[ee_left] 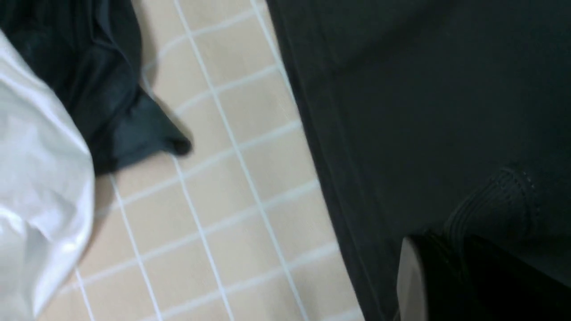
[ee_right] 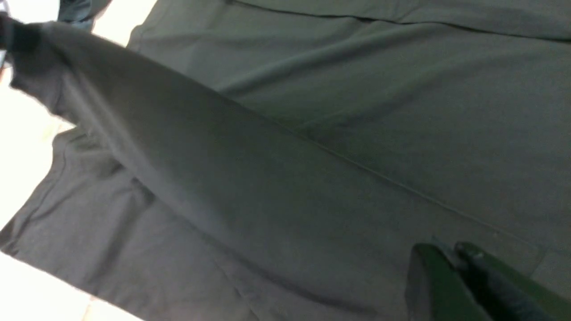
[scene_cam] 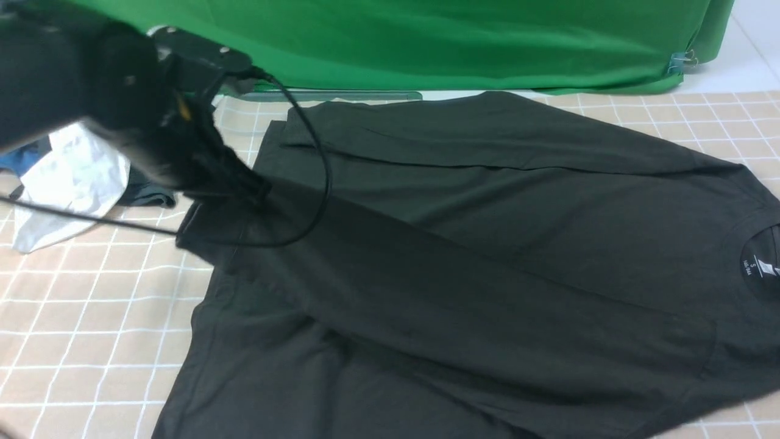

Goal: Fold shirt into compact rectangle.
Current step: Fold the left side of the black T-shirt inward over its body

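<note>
Black shirt [scene_cam: 487, 244] lies spread, one sleeve [scene_cam: 426, 268] laid across, body folds remaining. Left gripper [scene_cam: 247, 190] has jaws clamped on the cuff [ee_left: 490, 200]. Right gripper [ee_right: 446, 249] has jaws together.

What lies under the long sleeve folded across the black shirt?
The shirt's own body lies under the sleeve, spread on the checked tablecloth. The part directly beneath is covered from view.

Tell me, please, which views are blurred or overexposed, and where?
Front view: the left gripper is smeared by motion blur, while the shirt is fairly sharp. Left wrist view: soft throughout, the white garment glaring. Right wrist view: the tablecloth beside the shirt is blown out to white, the right gripper out of focus.
</note>
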`<state>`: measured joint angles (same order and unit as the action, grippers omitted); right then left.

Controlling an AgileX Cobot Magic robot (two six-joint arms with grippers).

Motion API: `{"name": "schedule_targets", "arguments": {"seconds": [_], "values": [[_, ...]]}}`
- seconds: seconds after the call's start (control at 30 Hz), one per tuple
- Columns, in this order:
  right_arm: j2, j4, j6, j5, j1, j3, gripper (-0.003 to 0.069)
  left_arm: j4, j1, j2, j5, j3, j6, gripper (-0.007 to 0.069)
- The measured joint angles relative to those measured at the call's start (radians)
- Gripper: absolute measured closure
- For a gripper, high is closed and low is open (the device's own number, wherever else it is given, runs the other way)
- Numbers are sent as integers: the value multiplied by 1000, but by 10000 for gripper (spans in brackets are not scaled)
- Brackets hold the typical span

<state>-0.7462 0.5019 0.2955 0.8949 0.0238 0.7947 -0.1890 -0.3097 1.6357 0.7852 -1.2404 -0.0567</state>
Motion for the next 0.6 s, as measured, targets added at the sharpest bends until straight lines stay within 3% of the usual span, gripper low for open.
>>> {"name": "schedule_targets", "arguments": {"seconds": [0.43,0.6], "values": [[0,0,-3,3,0,0,558,-107,0,236,-44,-108,47,585],[-39,-1,-34,86,0,7,528,-150,0,253,-93,-125,57,454]]}}
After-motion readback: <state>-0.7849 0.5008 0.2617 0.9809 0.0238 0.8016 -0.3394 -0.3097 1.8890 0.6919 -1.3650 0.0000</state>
